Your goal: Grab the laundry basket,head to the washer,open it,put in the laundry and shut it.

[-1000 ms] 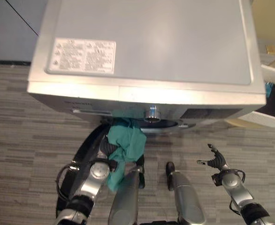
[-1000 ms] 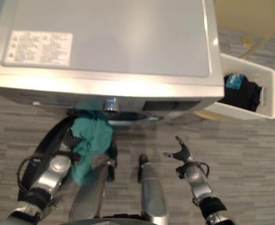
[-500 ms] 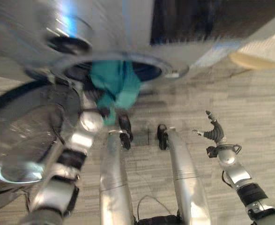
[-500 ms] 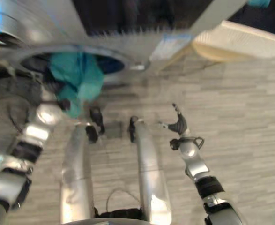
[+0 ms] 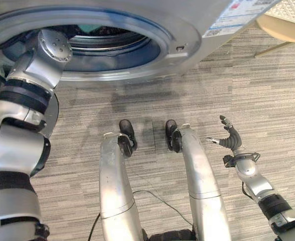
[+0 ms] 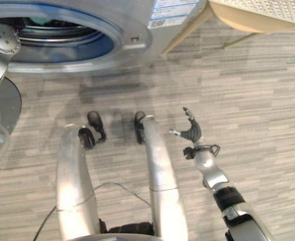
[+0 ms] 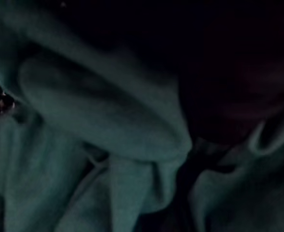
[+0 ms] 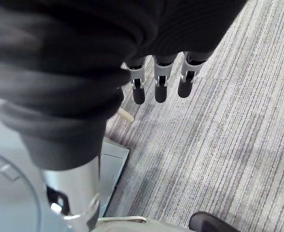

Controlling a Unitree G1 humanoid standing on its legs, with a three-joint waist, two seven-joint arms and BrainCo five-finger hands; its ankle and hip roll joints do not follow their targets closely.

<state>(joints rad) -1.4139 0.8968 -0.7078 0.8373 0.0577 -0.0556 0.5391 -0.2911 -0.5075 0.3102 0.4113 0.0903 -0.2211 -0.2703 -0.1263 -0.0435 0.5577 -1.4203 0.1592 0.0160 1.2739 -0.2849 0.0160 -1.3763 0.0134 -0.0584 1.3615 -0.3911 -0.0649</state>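
The silver washer (image 5: 197, 20) stands with its round opening (image 5: 152, 50) uncovered and its glass door (image 6: 4, 118) swung out to the left. My left arm (image 5: 34, 75) reaches into the drum, where its hand is hidden. The left wrist view looks at teal cloth (image 7: 108, 135) lying crumpled in the dark drum; a strip of teal (image 6: 44, 21) also shows through the opening. My right hand (image 5: 231, 140) hangs open over the floor at the right and holds nothing. The white laundry basket (image 6: 260, 9) stands to the right of the washer.
Grey striped carpet (image 5: 268, 90) covers the floor in front of the washer. A label (image 5: 237, 12) is stuck on the washer's front at the right. The open door juts out beside my left arm.
The camera has dipped from the washer's top to its front. My left arm has carried the teal cloth from the door mouth into the drum. The right hand has kept its pose.
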